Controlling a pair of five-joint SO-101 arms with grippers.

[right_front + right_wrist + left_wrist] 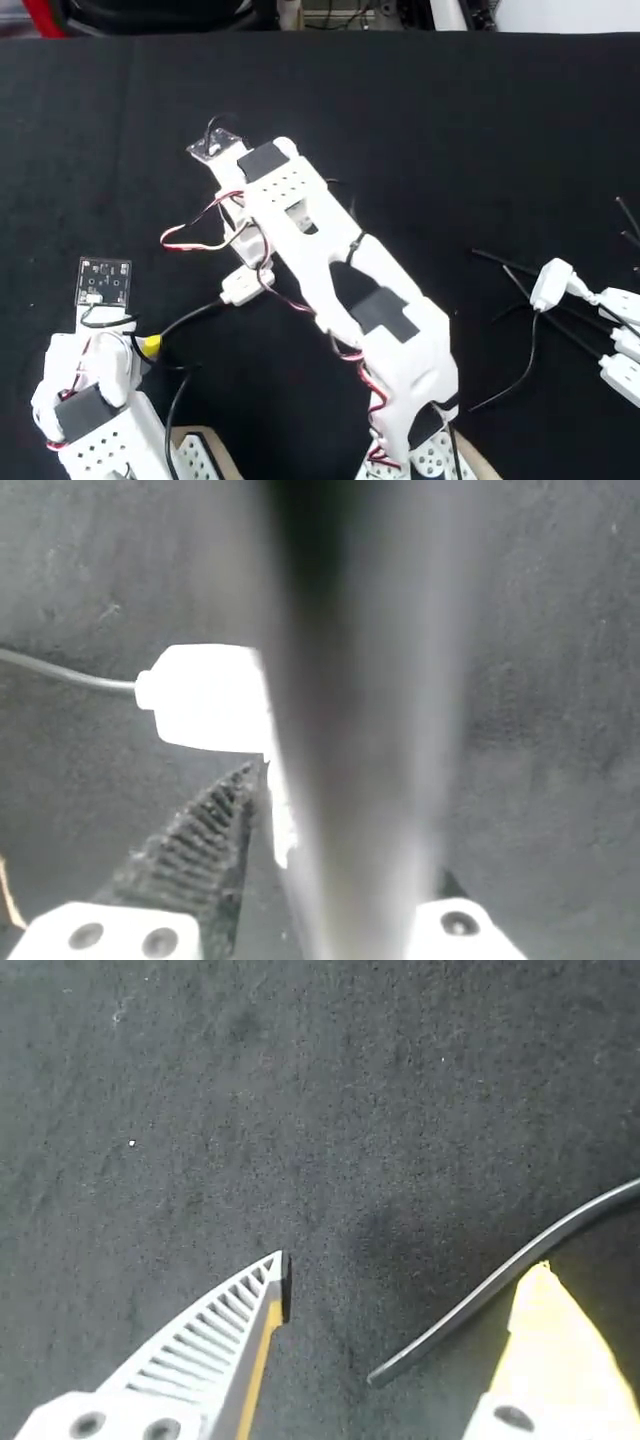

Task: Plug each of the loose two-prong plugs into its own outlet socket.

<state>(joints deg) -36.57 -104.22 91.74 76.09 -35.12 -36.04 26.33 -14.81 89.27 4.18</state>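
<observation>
Left gripper (410,1265), at seven o'clock on the table (480,130), gapes wide above a black cable (480,1295). Near the middle, the right gripper (262,780) is just beside a white plug (200,698); whether it grips, I cannot tell. Outlet sockets (625,343) lie at three o'clock, another plug (552,283) beside them.

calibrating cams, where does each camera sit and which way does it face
High view: fixed off the arms, looking down over the black table; shows the left arm and right arm.
Left wrist view: on the left arm's wrist, facing the cloth and a black cable; the left claw, open, in the foreground.
Right wrist view: on the right arm's wrist, close to a white plug; the right claw in the foreground.
Shared: high and right wrist views likely show the same white plug.
</observation>
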